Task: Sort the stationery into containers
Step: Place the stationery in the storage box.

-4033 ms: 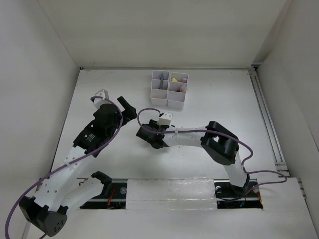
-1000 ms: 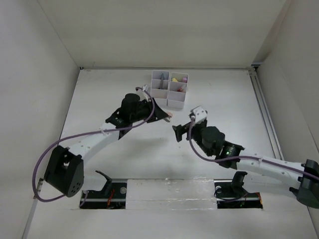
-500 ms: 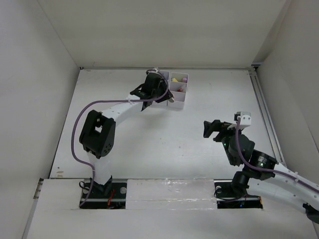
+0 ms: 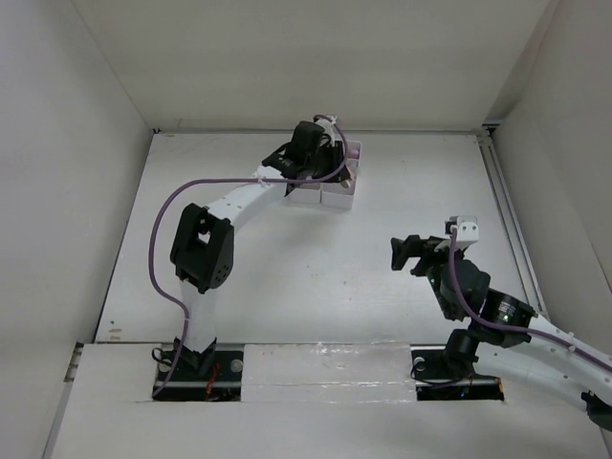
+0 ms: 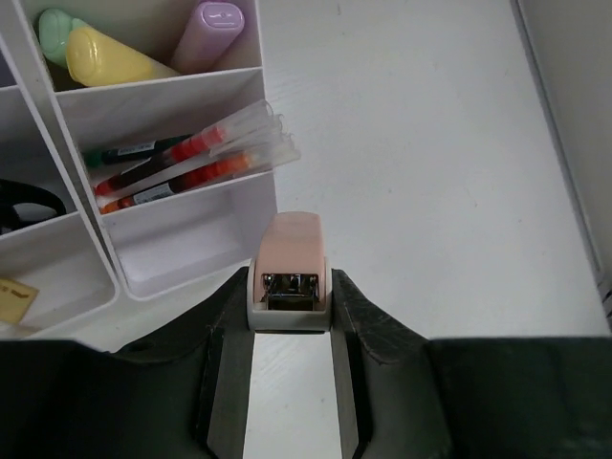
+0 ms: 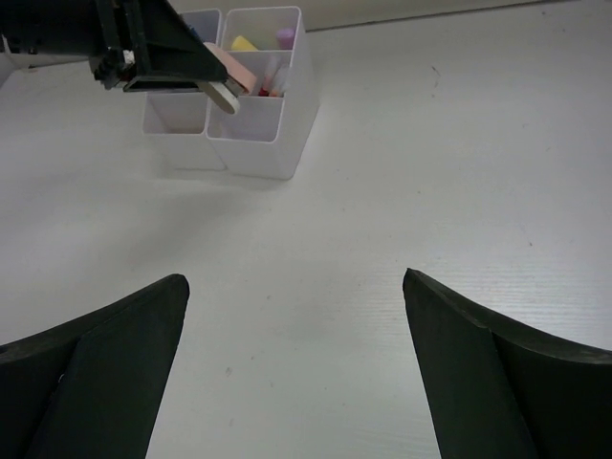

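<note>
The left claw (image 5: 290, 316) is clenched on a small pink stapler (image 5: 292, 251), right at the rim of the white tray (image 5: 182, 244) by an empty slot. Highlighters (image 5: 115, 57) and pens (image 5: 182, 163) already sit sorted. The right claw (image 6: 292, 325) hangs released, well apart, so this looks near the finish.

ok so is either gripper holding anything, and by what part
Left gripper pinches a small pink stapler by its two sides, at the end nearest the wrist. Right gripper is open and empty.
</note>
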